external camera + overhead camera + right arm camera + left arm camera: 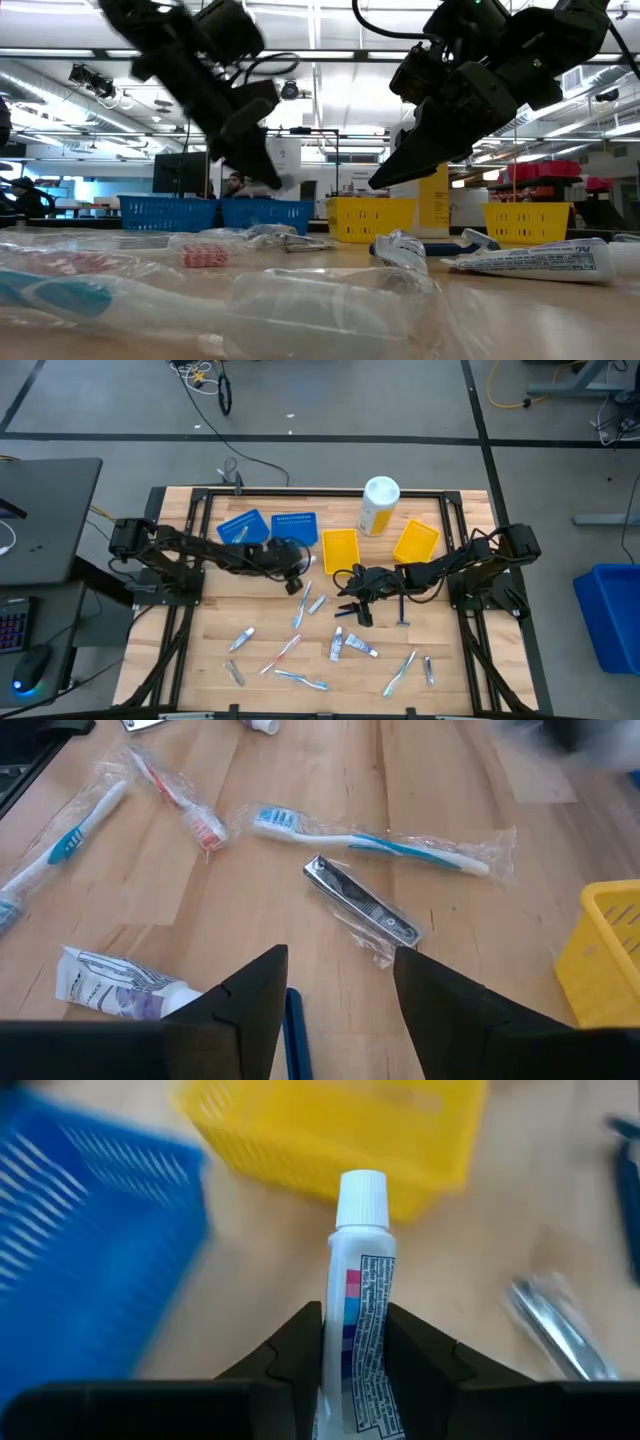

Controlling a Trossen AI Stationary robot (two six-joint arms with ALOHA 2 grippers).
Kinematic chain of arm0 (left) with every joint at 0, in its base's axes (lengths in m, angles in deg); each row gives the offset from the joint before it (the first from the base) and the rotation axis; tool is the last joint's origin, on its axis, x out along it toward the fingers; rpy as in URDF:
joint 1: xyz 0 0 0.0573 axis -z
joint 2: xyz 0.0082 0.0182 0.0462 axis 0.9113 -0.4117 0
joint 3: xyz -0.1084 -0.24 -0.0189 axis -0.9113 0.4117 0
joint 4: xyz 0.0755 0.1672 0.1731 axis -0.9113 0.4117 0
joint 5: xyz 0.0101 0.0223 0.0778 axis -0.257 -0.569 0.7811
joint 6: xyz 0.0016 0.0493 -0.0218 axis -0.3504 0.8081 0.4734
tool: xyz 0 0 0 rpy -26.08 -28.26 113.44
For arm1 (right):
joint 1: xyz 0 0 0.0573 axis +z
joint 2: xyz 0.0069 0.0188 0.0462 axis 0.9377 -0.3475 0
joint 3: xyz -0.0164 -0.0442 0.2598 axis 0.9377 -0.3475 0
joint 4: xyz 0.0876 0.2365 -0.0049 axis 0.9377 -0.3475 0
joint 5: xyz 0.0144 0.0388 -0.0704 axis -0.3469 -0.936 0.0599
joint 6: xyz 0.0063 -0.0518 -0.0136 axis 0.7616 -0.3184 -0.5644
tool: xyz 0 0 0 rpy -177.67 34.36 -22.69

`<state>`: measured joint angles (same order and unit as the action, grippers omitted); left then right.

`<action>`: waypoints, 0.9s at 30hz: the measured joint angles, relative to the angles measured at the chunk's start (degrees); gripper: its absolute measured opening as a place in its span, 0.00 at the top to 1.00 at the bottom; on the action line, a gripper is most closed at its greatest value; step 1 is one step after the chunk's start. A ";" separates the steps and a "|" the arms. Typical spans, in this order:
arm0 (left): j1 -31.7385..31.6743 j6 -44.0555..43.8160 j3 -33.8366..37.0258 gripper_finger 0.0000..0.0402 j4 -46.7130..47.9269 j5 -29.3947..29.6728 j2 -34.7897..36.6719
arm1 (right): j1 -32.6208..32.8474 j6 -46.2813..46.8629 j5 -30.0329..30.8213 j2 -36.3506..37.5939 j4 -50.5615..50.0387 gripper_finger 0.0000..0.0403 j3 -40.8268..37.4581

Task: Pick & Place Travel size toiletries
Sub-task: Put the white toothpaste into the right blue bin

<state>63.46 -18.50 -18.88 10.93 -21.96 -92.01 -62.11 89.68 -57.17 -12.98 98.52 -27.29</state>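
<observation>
While the left gripper (352, 1370) hangs above the surface (270, 630) near the blue tray (80, 1250) and yellow tray (340, 1130), its fingers (290, 1355) pinch a white toothpaste tube (358, 1290), cap pointing away from them. Right gripper (335, 990) hovers mid-surface, fingers spread and empty, a blue-handled item (293, 1035) just between them, a wrapped nail clipper (362, 910) and toothbrush (370, 842) beyond.

Four trays (295, 526) line the far side of the bench (200, 645), bottle (379, 505) standing behind the two right ones. Left gripper (297, 582) sits mid-bench in front of the left trays, tube (357, 1305) between its fingers (420, 1355). Right gripper (352, 600) sits just right of it. Toiletries (300, 680) lie scattered along the near side.
</observation>
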 joint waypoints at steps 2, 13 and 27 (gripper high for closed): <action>-1.87 1.41 -4.09 0.73 5.61 2.30 0.00 | 0.00 0.00 0.00 0.00 0.00 0.53 0.00; -17.04 13.61 -14.29 0.73 16.57 -3.11 -0.28 | 0.00 0.00 -0.02 0.02 0.00 0.57 0.00; -24.63 18.94 -14.26 0.73 16.17 -8.06 -12.70 | 0.00 0.00 -0.02 0.02 -0.04 0.52 0.00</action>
<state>38.83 0.44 -33.14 27.10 -30.02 -104.71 -62.11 89.68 -57.20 -12.96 98.48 -27.29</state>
